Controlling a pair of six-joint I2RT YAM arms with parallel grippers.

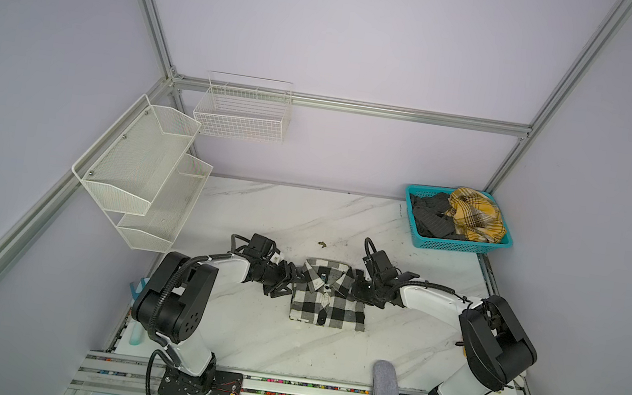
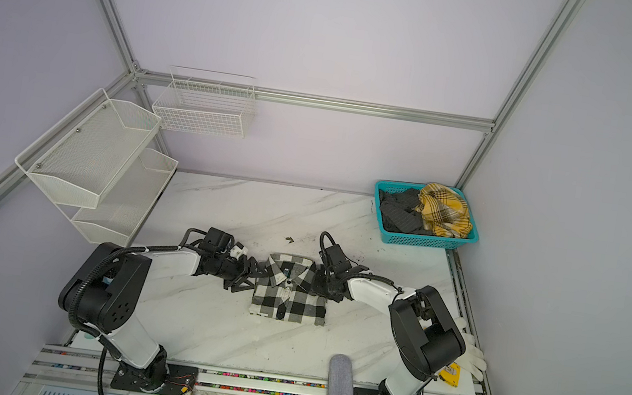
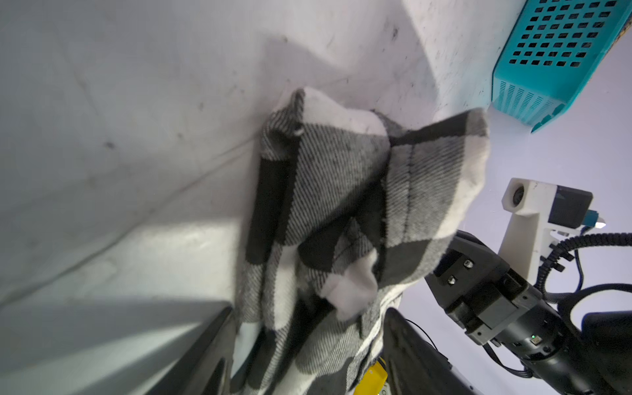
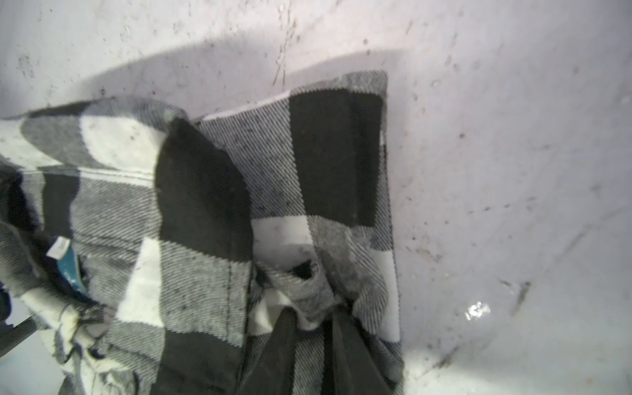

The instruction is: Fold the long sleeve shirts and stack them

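reaching into both jaws: checked shirt (image 1: 332, 310)

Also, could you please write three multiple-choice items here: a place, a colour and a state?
1. Where does the yellow plaid shirt lie? A in the basket; B on the table's middle; C on a wall rack.
2. What colour is the basket? A red; B teal; C white.
3. The right pincer is: A open in the air; B out of view; C shut on the checked shirt.
A: it bulges over the basket's rim. B: its walls are teal. C: cloth is bunched in its grip.
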